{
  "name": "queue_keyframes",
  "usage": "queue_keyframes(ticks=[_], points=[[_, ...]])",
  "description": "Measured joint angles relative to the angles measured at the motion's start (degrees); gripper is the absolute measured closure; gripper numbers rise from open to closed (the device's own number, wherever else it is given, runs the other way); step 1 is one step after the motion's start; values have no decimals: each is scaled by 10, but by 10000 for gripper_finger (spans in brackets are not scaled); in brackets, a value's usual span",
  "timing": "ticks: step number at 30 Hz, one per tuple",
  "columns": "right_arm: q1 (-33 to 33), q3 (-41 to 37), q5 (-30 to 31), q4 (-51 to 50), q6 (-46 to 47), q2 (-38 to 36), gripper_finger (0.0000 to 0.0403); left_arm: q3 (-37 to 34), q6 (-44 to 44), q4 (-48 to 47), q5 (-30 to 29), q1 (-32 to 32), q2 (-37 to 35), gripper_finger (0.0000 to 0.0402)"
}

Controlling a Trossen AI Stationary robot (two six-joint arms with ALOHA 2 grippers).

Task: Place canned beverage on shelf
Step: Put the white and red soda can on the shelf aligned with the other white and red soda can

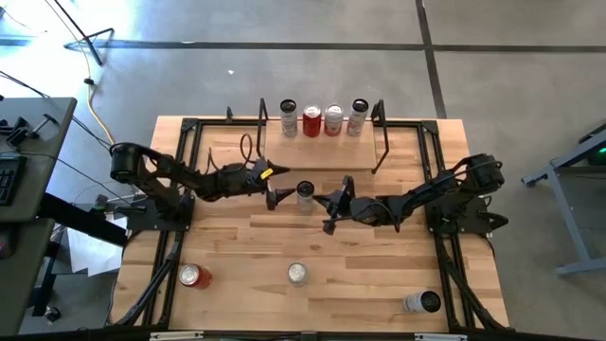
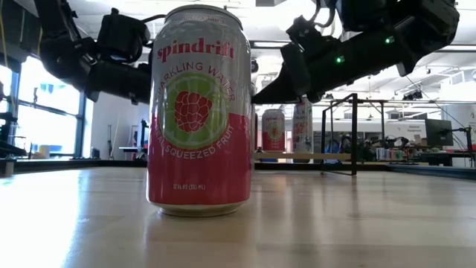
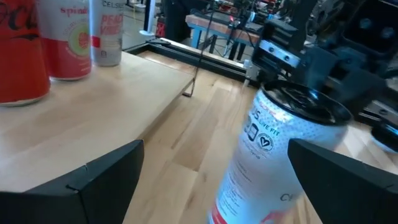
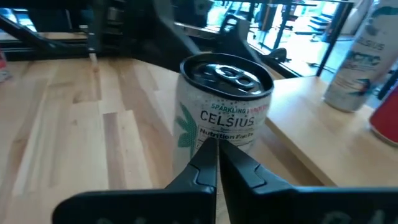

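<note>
Two end effectors flank the can [image 1: 304, 194]: left end effector [image 1: 276, 192] gapes wide beside it, right end effector [image 1: 325, 202] pinched closed, empty, just beside.

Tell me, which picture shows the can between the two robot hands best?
The right wrist view: the Celsius can shows its top and label. The left wrist view shows its side, the high view only its small top, the low view nothing.

A glossy white metal Celsius can [image 4: 225, 109] with a shiny dark lid stands on the smooth, pale-wood plank tabletop [image 1: 360, 275]; matt black plastic tool fingers [image 3: 93, 186] frame it.
</note>
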Motion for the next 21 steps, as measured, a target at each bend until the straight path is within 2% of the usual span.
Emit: queue_keyframes(ticks=[5,12,16,21], points=[[-2,1,19,-27,-9,-7,401,-17,0,-4,15,-13,1,9],[-1,1,7,-91,-18,-47,393,-39,-13,-3,-14,-45,1,9],[-1,1,16,-122,-19,-62,359,-41,-13,-2,-39,-67,1,9],[-1,3,17,-116,42,-62,296,-41,-4,0,-72,-87,1,9]])
